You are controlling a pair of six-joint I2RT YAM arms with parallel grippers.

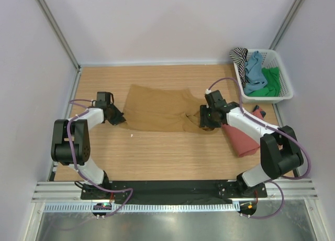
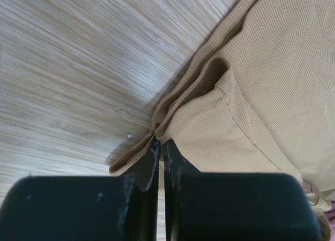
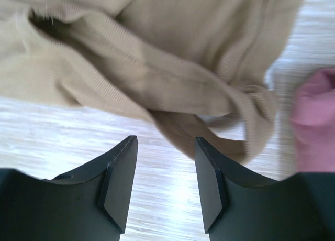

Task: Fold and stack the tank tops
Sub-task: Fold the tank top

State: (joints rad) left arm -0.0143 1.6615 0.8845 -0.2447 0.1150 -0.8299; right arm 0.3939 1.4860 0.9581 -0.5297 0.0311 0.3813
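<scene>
On the table point(image 1: 157, 157) the ochre tank top point(image 1: 157, 112) lies spread between the arms. It looks light, limp and ribbed, best pinched at a hem or strap. A red tank top point(image 1: 242, 141) lies just right of it. The left fingers point(image 2: 149, 167) are clamped on the ochre top's left edge, and the right fingers point(image 3: 118, 183) stand apart, just short of a strap loop.

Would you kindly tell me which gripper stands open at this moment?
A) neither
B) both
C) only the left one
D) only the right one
D: the right gripper has its jaws apart just short of the ochre tank top, while the left gripper is pinched shut on that top's edge.
</scene>
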